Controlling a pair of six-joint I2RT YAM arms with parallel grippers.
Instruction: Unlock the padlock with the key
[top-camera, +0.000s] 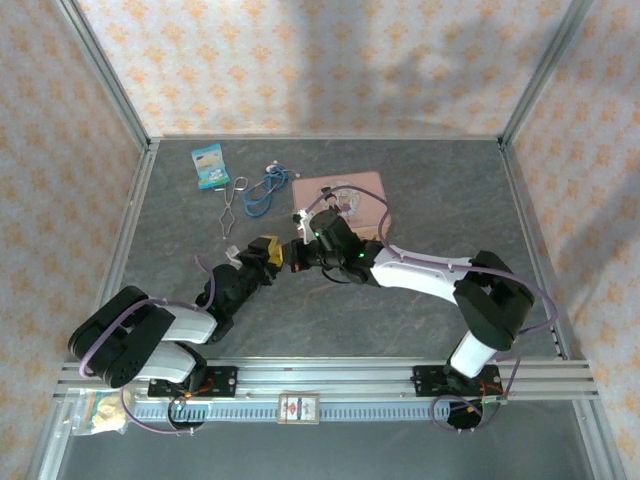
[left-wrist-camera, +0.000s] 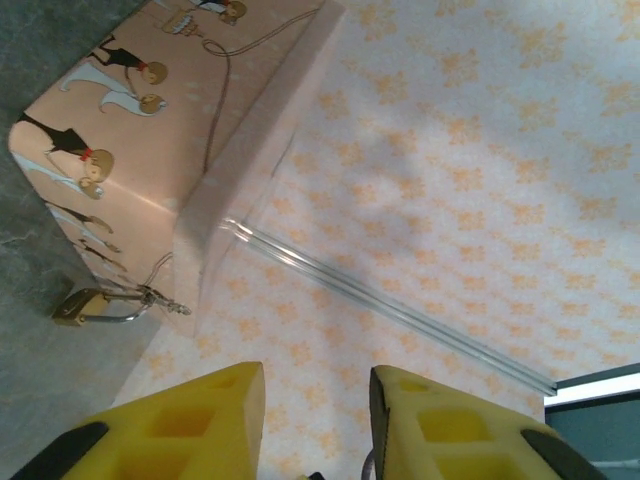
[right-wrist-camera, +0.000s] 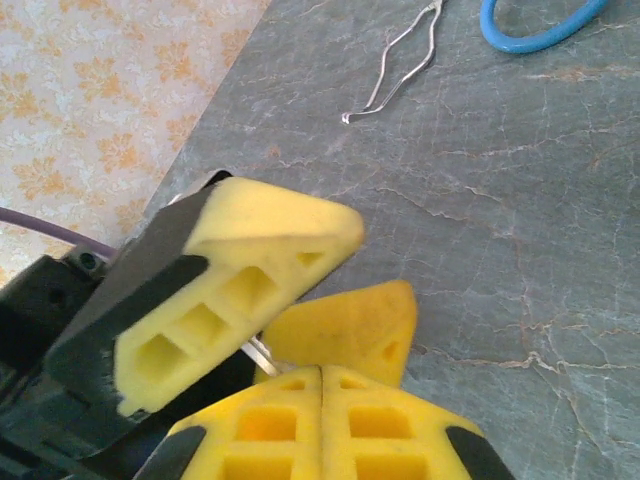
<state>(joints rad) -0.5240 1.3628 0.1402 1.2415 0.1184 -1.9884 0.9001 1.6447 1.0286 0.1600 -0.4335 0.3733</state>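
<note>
Where the left arm (top-camera: 150, 335) and right arm (top-camera: 430, 275) meet over the bench (top-camera: 420, 170), the right jaws are pressed together with a thin silver sliver (right-wrist-camera: 260, 352) at their tips, too small to name, and the left jaws stand a little apart on either side of it. Just beyond, the padlock (left-wrist-camera: 80, 305) lies on the bench at a corner of the pink tin (left-wrist-camera: 170, 130), shackle toward the tin. Farther left lie a wire loop (right-wrist-camera: 400, 60) and a blue cord (right-wrist-camera: 540, 25).

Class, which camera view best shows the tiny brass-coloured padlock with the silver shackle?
The left wrist view: the brass-coloured padlock shows sharply beside the pink picture-printed tin. In the top external view it is too small to make out; the right wrist view faces grey tabletop elsewhere.
</note>
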